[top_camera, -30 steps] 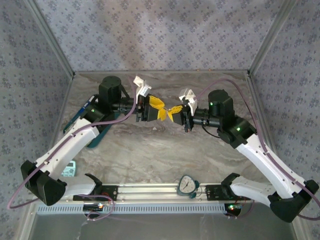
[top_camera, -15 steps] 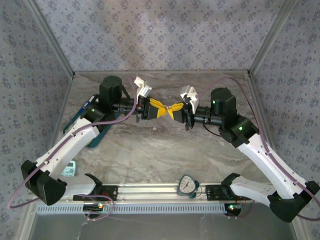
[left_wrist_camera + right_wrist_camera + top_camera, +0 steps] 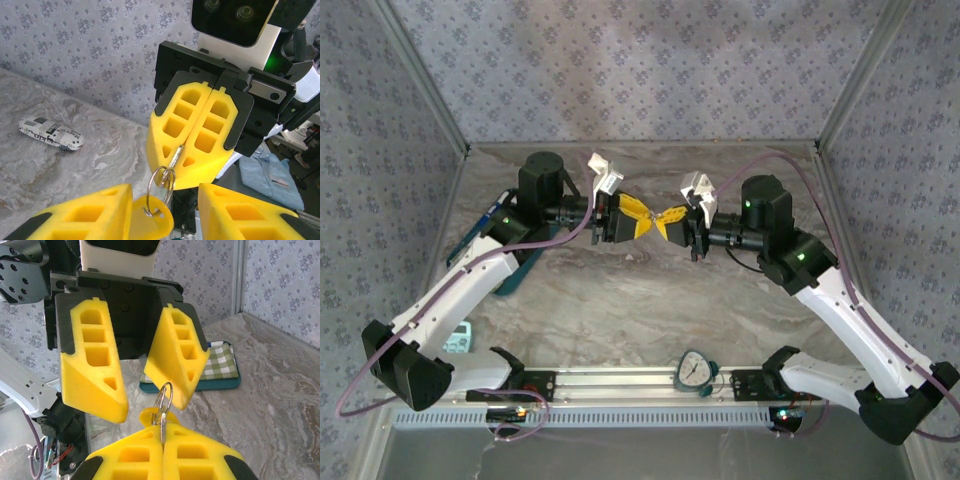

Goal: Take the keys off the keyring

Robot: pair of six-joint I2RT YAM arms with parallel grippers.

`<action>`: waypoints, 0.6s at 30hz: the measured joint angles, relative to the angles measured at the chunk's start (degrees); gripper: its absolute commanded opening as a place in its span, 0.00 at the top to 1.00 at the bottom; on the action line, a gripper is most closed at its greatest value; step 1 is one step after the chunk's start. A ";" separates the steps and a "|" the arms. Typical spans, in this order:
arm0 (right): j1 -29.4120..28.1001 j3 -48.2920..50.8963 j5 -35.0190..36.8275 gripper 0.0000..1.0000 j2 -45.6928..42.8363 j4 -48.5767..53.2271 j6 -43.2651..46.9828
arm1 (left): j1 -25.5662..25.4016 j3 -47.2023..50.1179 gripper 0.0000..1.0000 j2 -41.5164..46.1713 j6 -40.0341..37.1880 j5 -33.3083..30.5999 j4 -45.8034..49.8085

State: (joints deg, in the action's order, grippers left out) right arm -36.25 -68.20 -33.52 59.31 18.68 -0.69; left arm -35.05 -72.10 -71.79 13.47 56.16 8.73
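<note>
Keys (image 3: 175,151) are held in the air over the middle of the bench (image 3: 620,300), between the two grippers, which face each other tip to tip. The bench is grey marbled stone. Walls papered in a blue-grey flower print close it in at the back and both sides, with metal posts in the corners. An aluminium rail (image 3: 610,382) runs along the near edge and carries a round dial (image 3: 695,369). At the left a teal tray (image 3: 220,382) holds a green checked cloth (image 3: 220,362), and a white printed packet (image 3: 50,132) lies flat further off.

The right gripper (image 3: 187,150) has its jaws clenched. Its two yellow fingers (image 3: 200,115) are pressed flat together, and the thin metal stem is pinched in the seam between them. The stem's long axis runs across the bench from one gripper to the other. Its gripped end points at the right gripper and its free end points at the left one. From the left wrist it slants down out of the seam to the keyring (image 3: 161,182), a double steel loop hanging from its end. A yellow-orange head (image 3: 152,222) hangs on the ring's lower side.

The left gripper (image 3: 150,402) has its jaws released, the fingers well apart. The ring sits in the gap, just beside one fingertip. Whether the head touches a finger I cannot tell.
</note>
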 measured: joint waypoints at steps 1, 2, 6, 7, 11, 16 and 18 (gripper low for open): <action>0.00 0.00 -0.13 1.00 0.00 0.00 0.00 | 0.00 0.00 0.56 0.00 0.04 0.00 -0.17; 0.00 0.00 -0.24 1.00 0.00 0.00 0.00 | 0.00 0.00 0.54 0.00 0.02 0.00 -0.44; 0.00 0.00 -0.39 1.00 0.00 0.02 0.00 | 0.00 0.00 0.55 0.00 0.11 -0.02 -1.40; 0.00 0.00 -0.39 1.00 0.00 0.04 0.02 | 0.00 0.00 0.53 0.00 0.09 -0.02 -1.53; 0.00 0.00 -0.42 1.00 0.00 0.07 0.00 | 0.00 0.00 0.53 0.00 0.55 -0.02 -2.12; 0.00 0.00 -0.42 1.00 0.00 0.09 0.02 | 0.00 0.00 0.76 0.00 0.83 -0.02 -2.62; 0.00 0.00 -0.42 1.00 0.00 0.15 0.02 | 0.00 -0.04 0.87 0.00 1.05 0.00 -2.71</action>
State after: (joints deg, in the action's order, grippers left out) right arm -36.25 -68.20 -33.93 59.31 18.83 -0.67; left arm -35.05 -72.14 -71.79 14.52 56.16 6.02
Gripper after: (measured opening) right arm 0.051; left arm 0.207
